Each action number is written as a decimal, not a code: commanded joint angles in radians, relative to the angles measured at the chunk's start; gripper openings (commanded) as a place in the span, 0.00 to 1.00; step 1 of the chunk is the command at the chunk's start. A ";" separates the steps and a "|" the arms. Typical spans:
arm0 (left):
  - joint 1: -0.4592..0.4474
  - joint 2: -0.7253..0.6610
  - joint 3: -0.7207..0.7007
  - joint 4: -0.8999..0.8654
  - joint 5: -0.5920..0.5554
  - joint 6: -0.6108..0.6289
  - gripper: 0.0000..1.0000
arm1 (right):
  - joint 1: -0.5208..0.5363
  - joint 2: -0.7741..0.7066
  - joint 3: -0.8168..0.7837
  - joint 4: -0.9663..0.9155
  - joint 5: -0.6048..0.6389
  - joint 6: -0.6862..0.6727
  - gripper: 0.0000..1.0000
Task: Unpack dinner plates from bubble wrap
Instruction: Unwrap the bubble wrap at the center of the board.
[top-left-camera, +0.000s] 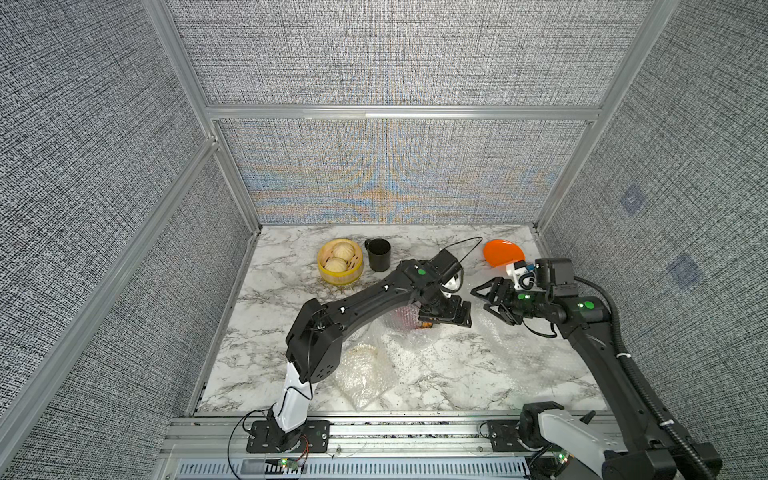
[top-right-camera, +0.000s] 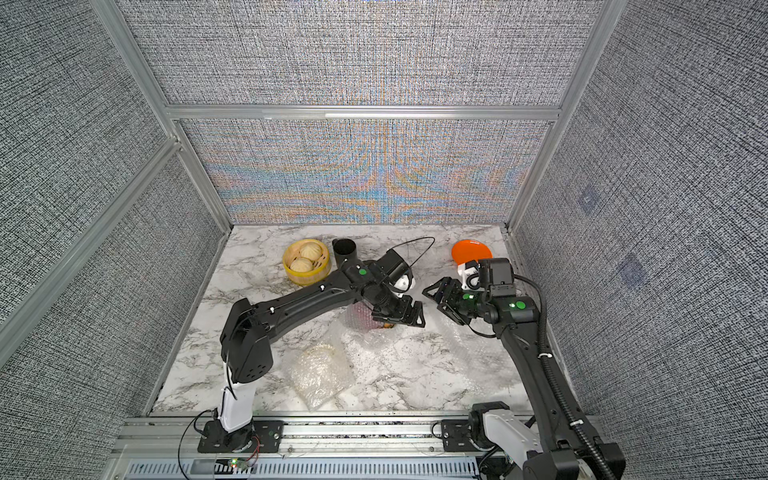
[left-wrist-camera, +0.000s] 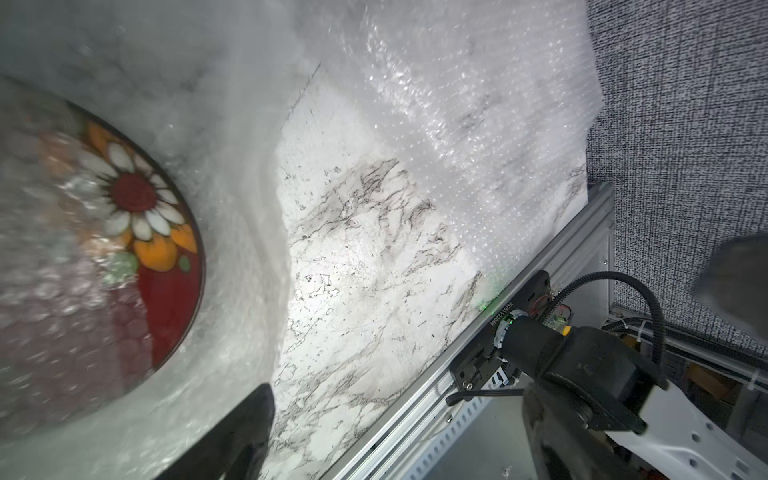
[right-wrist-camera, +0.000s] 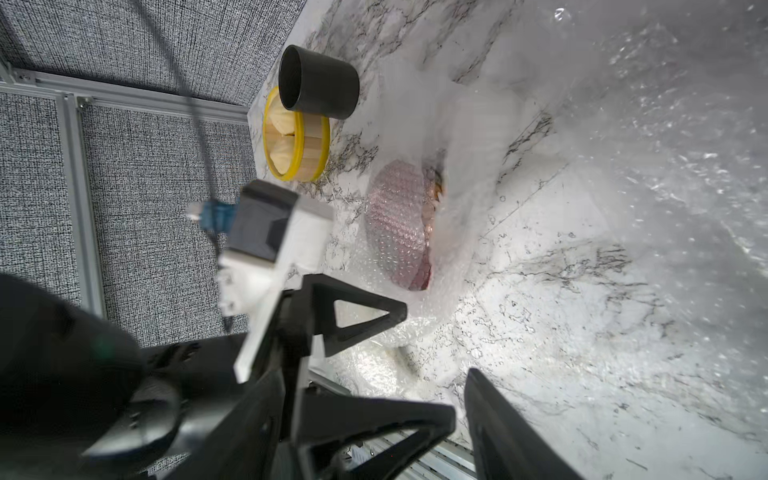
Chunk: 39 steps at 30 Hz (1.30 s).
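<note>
Left gripper (top-left-camera: 441, 321), jaws spread and holding nothing, hangs over mid-table where the soft, light, probably slippery bubble wrap (right-wrist-camera: 395, 216) half-covers the dark red plate (left-wrist-camera: 174, 299), likely stiff and breakable, best pinched at its bared rim (left-wrist-camera: 203, 253)

The left arm stretches forward, the left gripper (top-left-camera: 444, 318) pointing down over the edge of the dark red patterned round plate (left-wrist-camera: 170, 291), jaws wide, empty. The right gripper (top-left-camera: 480, 300) hangs tilted, well above the table, to the right of that plate, jaws apart, empty.

Half-covered red floral plate (left-wrist-camera: 172, 299), bubble wrap (left-wrist-camera: 62, 299) over it, marble table (left-wrist-camera: 365, 270) beside
</note>
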 joint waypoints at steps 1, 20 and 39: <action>0.010 -0.054 0.014 -0.175 -0.105 0.053 0.95 | 0.003 0.006 0.001 -0.021 -0.014 0.015 0.68; 0.243 -0.383 -0.443 -0.158 -0.284 -0.118 0.95 | 0.403 0.531 0.339 -0.136 0.055 -0.107 0.53; 0.349 -0.123 -0.458 0.004 -0.076 0.061 0.92 | 0.633 0.629 0.091 -0.101 0.128 0.070 0.32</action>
